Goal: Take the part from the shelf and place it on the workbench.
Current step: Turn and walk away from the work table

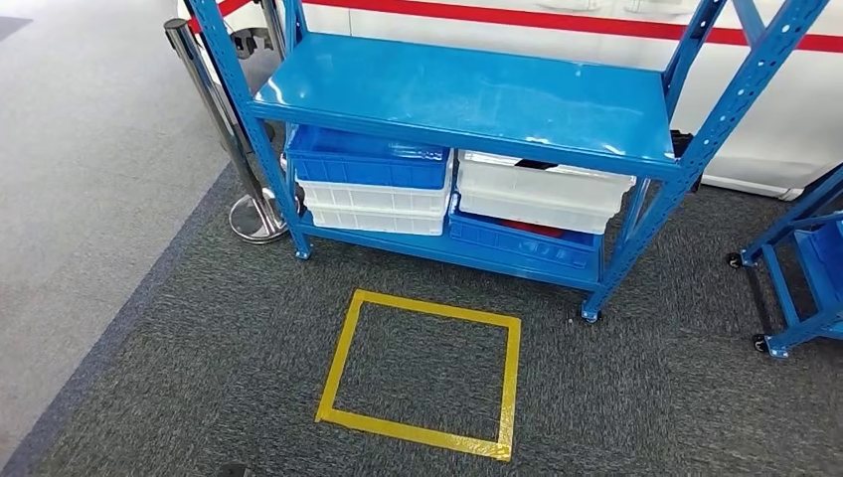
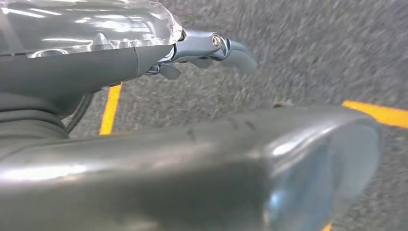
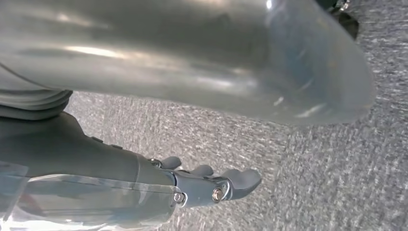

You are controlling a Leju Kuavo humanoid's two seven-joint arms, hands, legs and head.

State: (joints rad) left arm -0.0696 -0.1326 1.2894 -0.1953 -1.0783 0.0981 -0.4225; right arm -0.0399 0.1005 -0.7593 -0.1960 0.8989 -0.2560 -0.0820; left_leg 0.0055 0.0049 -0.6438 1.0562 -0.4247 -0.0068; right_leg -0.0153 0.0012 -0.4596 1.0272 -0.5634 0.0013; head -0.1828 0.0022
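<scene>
The left hand and the right hand sit closest to their wrist cameras, each hanging over grey carpet; the fingers of the left and the fingers of the right reach out fairly straight with nothing in them, though the thick thumb blocks much of each picture, so how far apart they stand is hard to judge.

In the head view the carpet spreads across the floor, and the blue shelf stands on it, its upper uprights cut off by the top of the picture. The middle board is bare and glossy. Under it sit six bins in two stacks: a blue bin on two white bins to the left, two white bins on a blue bin to the right. The part cannot be made out for certain; something dark lies in the top right white bin and a red patch shows in the blue bin below, both mostly hidden.

One yellow tape square marks the carpet before the shelf. One blue cart is cut off at the right edge. One chrome post stands left of the shelf
</scene>
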